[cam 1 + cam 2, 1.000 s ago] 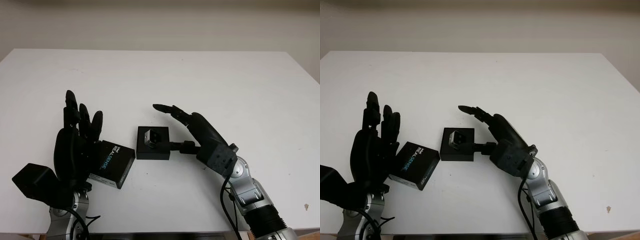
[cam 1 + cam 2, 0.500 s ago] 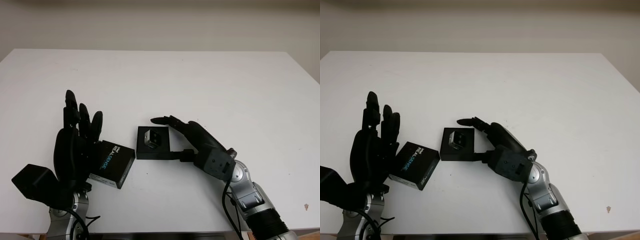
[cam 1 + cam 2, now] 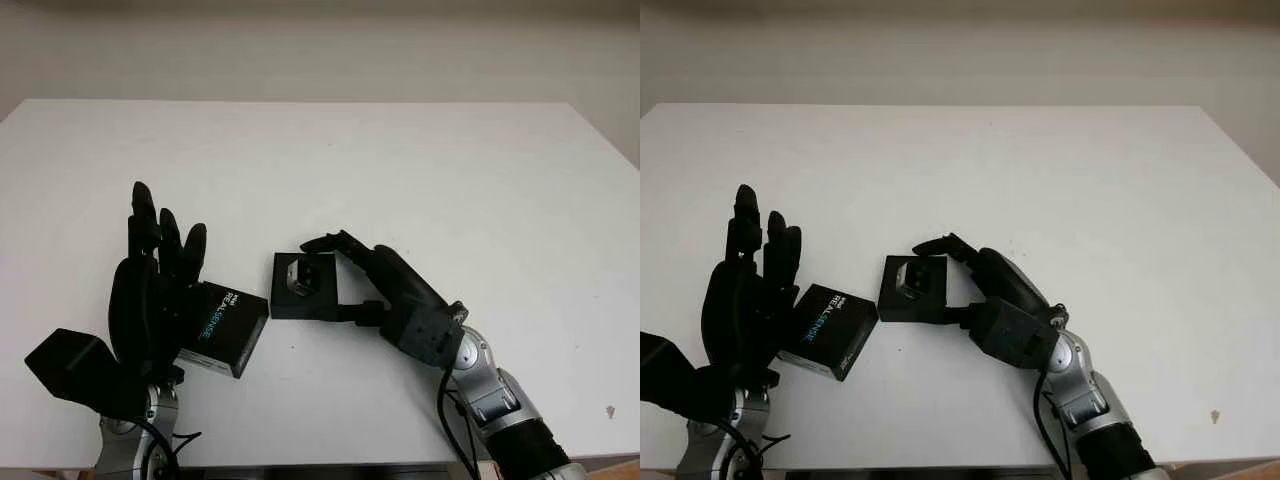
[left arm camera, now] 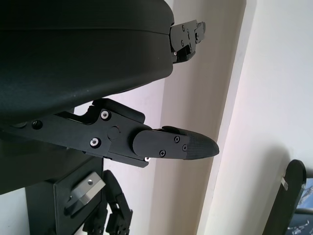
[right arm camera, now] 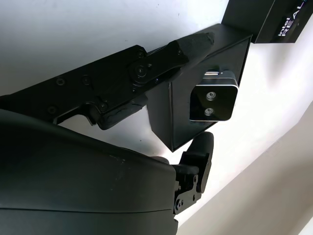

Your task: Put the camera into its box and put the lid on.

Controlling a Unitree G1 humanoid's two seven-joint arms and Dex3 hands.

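Left eye view: the silver camera (image 3: 299,277) sits in its black box (image 3: 306,287) mid-table (image 3: 420,160). The right hand (image 3: 365,275) brackets the box, grasping nothing. The left hand (image 3: 150,290) stands upright, released, beside the lid (image 3: 222,329).

Right wrist view: 2 lenses show on the camera (image 5: 213,100); fingers (image 5: 161,61) touch the box (image 5: 195,127).

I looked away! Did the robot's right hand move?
Yes. The right hand came down and closed in around the box, which stayed put on the table.
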